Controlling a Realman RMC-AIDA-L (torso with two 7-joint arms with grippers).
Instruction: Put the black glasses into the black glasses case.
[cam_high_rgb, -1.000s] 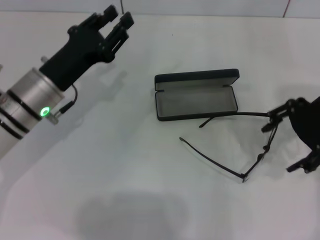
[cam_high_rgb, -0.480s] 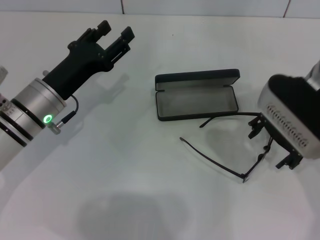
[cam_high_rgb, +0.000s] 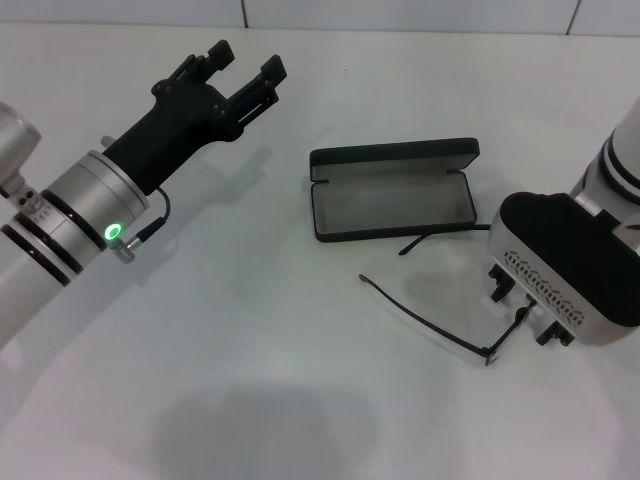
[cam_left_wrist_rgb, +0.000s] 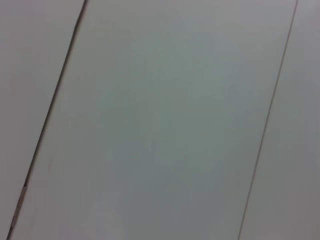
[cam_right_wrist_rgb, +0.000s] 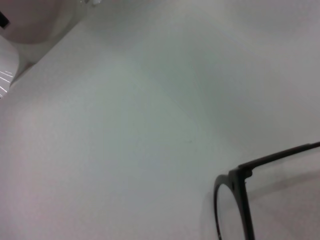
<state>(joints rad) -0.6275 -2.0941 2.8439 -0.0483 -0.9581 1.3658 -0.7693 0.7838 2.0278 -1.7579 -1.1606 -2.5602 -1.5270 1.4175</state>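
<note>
Black fingers (cam_high_rgb: 268, 73) of the left gripper (cam_high_rgb: 243, 64) are standing apart, holding nothing, raised over the white table (cam_high_rgb: 250, 330) well to the left of the case. Its black body is leading back to a silver wrist cuff bearing a green light (cam_high_rgb: 113, 232). The right gripper (cam_high_rgb: 525, 305) is sitting low at the lens end of the thin black wire-frame glasses (cam_high_rgb: 440, 330); its finger tips are showing below the white housing, well apart, though whether they are closing cannot be told. The glasses are lying on the table with temple arms unfolded, one tip just touching the front edge of the black oblong hinged glasses case (cam_high_rgb: 392, 205). That case is lying open, grey lining showing.
</note>
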